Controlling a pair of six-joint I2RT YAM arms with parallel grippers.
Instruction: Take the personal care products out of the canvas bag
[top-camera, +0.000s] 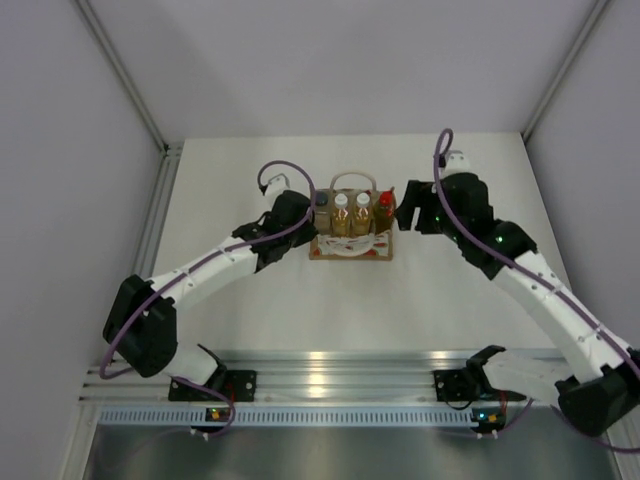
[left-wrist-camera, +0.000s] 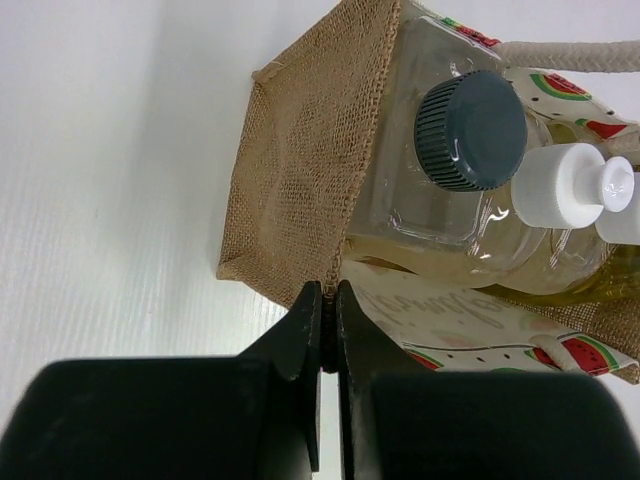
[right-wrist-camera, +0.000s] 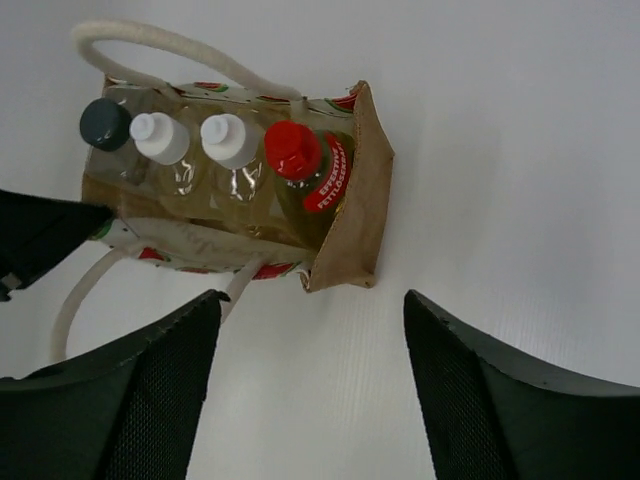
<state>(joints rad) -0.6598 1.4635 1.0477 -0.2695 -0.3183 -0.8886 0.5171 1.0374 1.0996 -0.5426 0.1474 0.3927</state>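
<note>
All four bottles (right-wrist-camera: 230, 140) sit in the bag (right-wrist-camera: 350, 200), none out yet; left hand (left-wrist-camera: 327, 300) closed at its corner, right hand (right-wrist-camera: 312, 300) spread open.

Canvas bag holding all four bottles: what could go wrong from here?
1. The bottles sit packed side by side, so the open right end effector pulling the red-capped bottle may drag the bag up.
2. The left end effector is shut at the bag's edge. Whether it pinches fabric is unclear, so the bag may slide.
</note>
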